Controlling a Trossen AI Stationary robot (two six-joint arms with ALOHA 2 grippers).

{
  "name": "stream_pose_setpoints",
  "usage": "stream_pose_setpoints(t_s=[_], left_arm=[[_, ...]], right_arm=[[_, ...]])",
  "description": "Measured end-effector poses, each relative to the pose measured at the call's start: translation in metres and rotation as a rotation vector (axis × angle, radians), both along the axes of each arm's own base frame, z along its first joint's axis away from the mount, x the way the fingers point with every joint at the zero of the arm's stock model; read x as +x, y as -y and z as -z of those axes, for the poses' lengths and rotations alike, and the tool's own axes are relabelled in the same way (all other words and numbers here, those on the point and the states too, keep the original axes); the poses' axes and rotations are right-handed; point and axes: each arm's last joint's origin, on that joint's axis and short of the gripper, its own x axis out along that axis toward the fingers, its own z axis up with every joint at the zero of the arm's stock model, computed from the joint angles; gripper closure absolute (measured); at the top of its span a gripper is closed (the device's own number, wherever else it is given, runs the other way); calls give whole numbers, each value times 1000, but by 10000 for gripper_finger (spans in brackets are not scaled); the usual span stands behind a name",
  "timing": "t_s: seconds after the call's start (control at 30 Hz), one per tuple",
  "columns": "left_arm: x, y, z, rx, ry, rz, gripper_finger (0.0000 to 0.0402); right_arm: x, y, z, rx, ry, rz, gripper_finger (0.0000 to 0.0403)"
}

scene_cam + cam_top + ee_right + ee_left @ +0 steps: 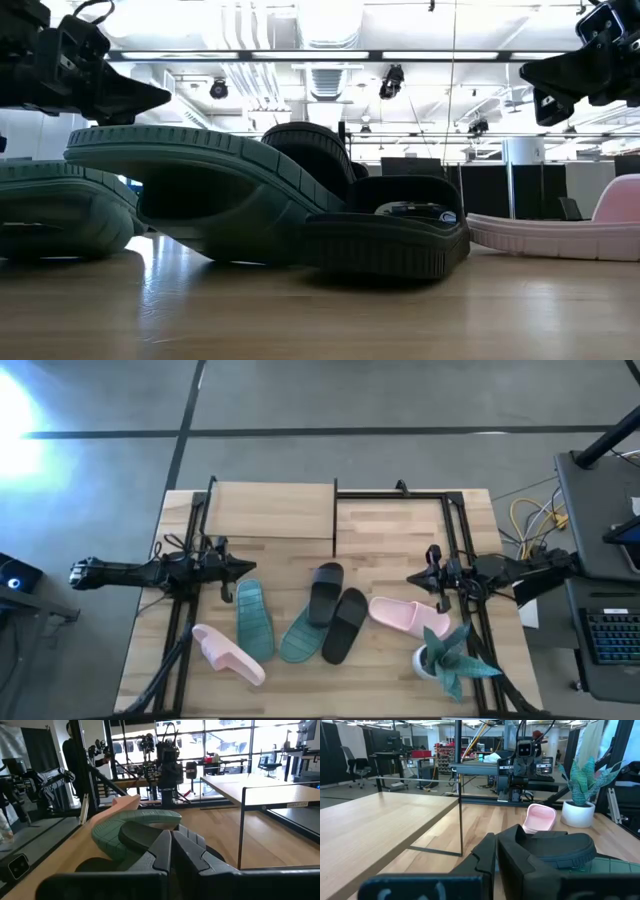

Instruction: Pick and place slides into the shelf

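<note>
Six slides lie on the table's near half. From the left there is a pink one (228,653), a teal one (254,618), and a second teal one (298,637) whose end lies against a black one (344,624). Another black one (326,590) and a second pink one (406,616) follow. The shelf (272,510) stands at the far edge, its wooden board on the left and open black frame on the right. My left gripper (243,568) hovers shut above the left teal slide's far end. My right gripper (413,578) hovers shut just beyond the right pink slide.
A potted plant (445,655) stands near the table's near right corner, beside the right pink slide. Black frame rails (468,610) run along both table sides. Bare tabletop (385,560) lies between the slides and the shelf.
</note>
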Motion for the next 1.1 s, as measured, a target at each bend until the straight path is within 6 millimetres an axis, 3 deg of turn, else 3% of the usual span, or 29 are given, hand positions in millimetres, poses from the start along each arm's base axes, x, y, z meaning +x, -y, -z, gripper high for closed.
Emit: stream_pose_setpoints(t_s=[0.67,0.87,1.1], left_arm=[[0,0,0,0,0,0,398],[0,0,0,0,0,0,398],[0,0,0,0,0,0,398]], right_arm=[[0,0,0,2,0,0,394],[0,-1,0,492,-28,-71,394],[0,-1,-1,848,-33,-73,394]])
